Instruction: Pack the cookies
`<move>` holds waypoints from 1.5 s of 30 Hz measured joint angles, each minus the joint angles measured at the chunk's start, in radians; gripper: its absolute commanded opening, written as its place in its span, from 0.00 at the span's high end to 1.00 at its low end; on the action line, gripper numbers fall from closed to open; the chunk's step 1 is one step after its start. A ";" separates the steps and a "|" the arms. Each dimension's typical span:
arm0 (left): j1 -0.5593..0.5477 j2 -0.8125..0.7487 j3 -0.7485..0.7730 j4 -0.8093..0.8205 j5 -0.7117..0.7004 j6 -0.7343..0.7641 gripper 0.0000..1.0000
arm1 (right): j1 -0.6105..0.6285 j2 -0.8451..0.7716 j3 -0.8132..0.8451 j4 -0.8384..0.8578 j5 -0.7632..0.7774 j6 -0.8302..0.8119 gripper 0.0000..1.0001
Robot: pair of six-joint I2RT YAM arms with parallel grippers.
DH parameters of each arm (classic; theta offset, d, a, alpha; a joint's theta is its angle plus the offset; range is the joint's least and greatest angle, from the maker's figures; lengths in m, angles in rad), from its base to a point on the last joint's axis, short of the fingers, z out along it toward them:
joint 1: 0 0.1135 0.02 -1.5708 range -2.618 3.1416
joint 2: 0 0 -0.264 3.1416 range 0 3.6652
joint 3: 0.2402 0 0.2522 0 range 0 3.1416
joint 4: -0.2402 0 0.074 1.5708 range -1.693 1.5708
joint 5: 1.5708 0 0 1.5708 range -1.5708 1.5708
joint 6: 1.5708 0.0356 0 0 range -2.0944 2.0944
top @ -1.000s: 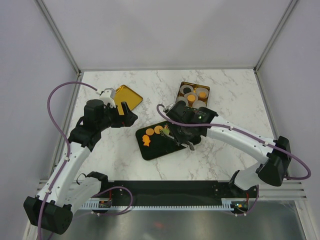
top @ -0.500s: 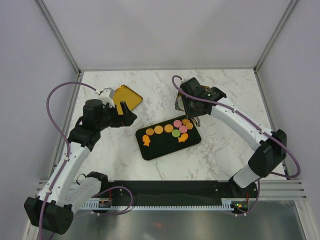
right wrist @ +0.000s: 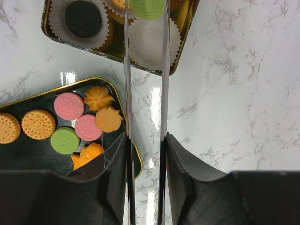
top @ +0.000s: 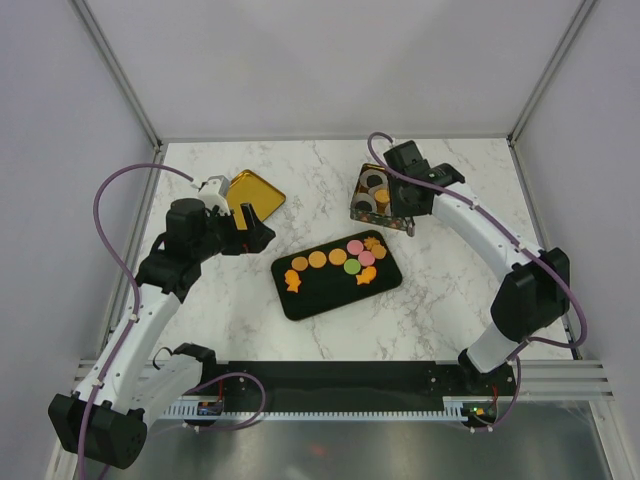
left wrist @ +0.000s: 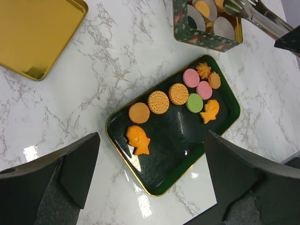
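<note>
Several cookies, orange, pink and one green, lie on the black tray; they also show in the left wrist view and the right wrist view. My right gripper has long metal blades shut on a green round cookie, held over an empty white paper cup in the green-and-gold tin. A black cookie sits in another cup. My left gripper is open and empty, hovering just off the tray's left end.
The tin stands at the back right of the marble table, its gold lid lies at the back left, also in the left wrist view. The tray's gold rim lies close to the left blade.
My right gripper has swung back from over the tray to the tin, carrying the green cookie. The left arm has not moved.
</note>
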 measured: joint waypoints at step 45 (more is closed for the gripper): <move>0.000 0.000 0.000 0.000 0.011 0.000 0.00 | -0.033 -0.063 -0.135 0.019 -0.050 -0.011 0.54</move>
